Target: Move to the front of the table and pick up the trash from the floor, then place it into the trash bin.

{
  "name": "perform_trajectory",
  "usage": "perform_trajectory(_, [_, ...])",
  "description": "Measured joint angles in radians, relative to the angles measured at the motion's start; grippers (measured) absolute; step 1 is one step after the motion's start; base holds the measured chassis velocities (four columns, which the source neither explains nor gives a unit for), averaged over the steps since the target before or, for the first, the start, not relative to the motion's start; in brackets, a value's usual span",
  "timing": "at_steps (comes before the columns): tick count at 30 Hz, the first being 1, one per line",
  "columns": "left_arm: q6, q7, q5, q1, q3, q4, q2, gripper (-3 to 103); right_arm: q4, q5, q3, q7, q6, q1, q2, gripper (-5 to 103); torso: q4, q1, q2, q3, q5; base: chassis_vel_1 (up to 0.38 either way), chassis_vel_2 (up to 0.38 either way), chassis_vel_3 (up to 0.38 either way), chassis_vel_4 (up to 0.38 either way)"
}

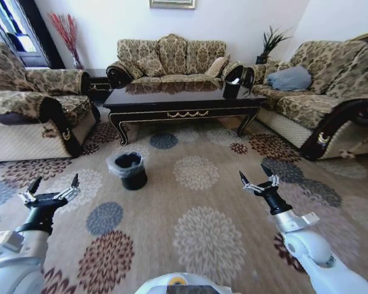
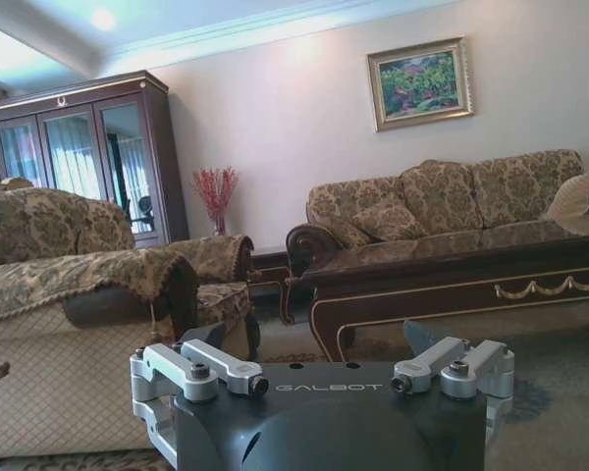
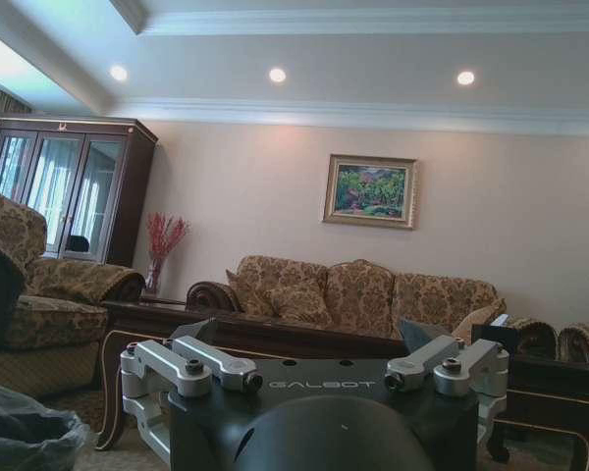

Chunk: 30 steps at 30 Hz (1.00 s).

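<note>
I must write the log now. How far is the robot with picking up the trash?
Done: the robot stands on the carpet facing the coffee table, with the trash bin just ahead. In hand: nothing; the left gripper and the right gripper are both open and raised. Left: all picking and binning; no litter can be made out on the floor here.

Head view: from high up, angled forward and down over the carpet (image 1: 196,214) toward the coffee table (image 1: 183,101). Left wrist view: raised well off the floor, facing the coffee table's (image 2: 452,280) front edge and back sofa (image 2: 452,201). Right wrist view: raised too, tilted toward the ceiling (image 3: 373,49); same sofa (image 3: 363,294) and painting (image 3: 370,190) shared.
</note>
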Motion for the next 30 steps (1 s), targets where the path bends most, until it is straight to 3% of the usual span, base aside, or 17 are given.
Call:
perform_trajectory(19, [-0.004,0.000,0.024,0.013,0.013,0.001,-0.039,100,-0.026,0.006,0.002,-0.017,0.047,-0.006,-0.002,100,0.0001,0.000,0.000,0.000,-0.0005,0.345,-0.354,-0.341,0.353])
perform_trajectory(30, [-0.004,0.001,0.031,0.017,0.016,0.001,-0.040,100,-0.051,0.017,-0.011,-0.029,0.071,0.022,-0.010,100,0.0005,0.000,0.000,0.000,-0.0003,0.076,-0.091,-0.062,0.094])
